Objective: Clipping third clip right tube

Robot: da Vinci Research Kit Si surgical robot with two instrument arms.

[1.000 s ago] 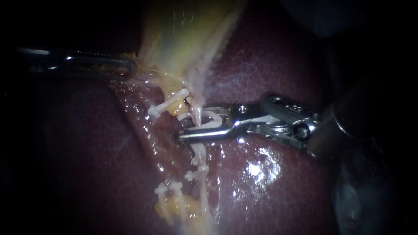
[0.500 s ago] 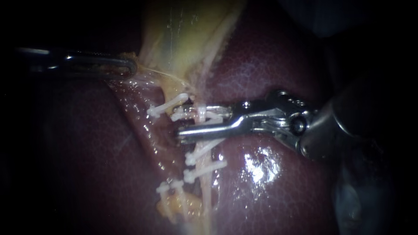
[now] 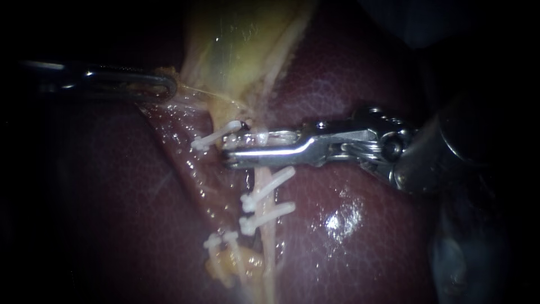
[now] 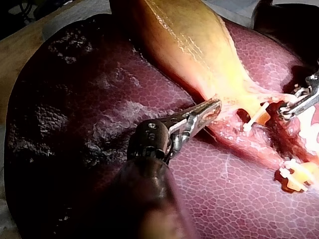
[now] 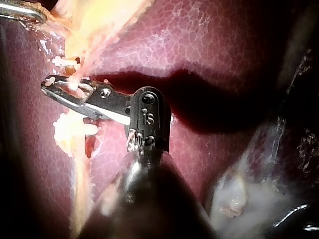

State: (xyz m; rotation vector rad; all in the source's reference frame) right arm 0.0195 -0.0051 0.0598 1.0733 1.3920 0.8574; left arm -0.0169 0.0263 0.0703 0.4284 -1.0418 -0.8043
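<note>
Endoscope view: right instrument claw pinches right tube above two clips, probably soft and slippery; left instrument claw clamps gallbladder

In the endoscope view the right instrument covers the right tube where it crosses it. What lies inside its tip is too small to tell, perhaps a clip. The shaft of the left instrument fades into darkness, and the upper edge cuts off the gallbladder.
</note>
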